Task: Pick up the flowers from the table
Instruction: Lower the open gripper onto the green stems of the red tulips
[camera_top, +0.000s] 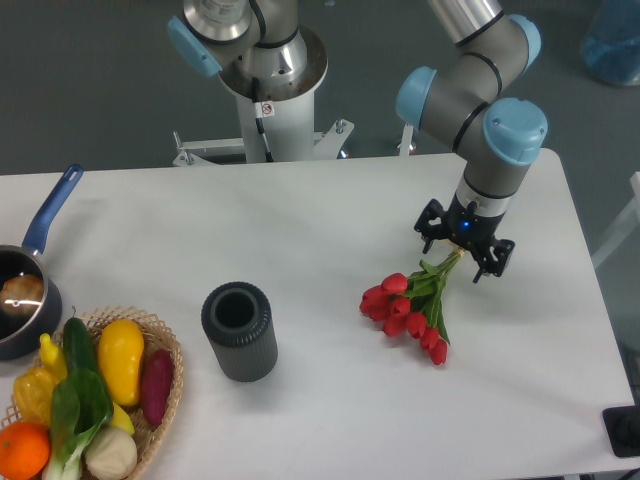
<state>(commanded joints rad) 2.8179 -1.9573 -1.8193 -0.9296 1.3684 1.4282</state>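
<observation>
The flowers, a small bunch of red tulips with green stems and leaves, lie on the white table right of centre. The buds point to the lower left and the stem ends point up and right. My gripper points down right over the stem ends, with one finger on each side of them. Its own body hides the fingertips, so I cannot tell whether they are closed on the stems.
A dark ribbed cylinder stands upright left of the flowers. A wicker basket of vegetables sits at the front left corner. A dark pan with a blue handle is at the left edge. The robot base stands behind the table.
</observation>
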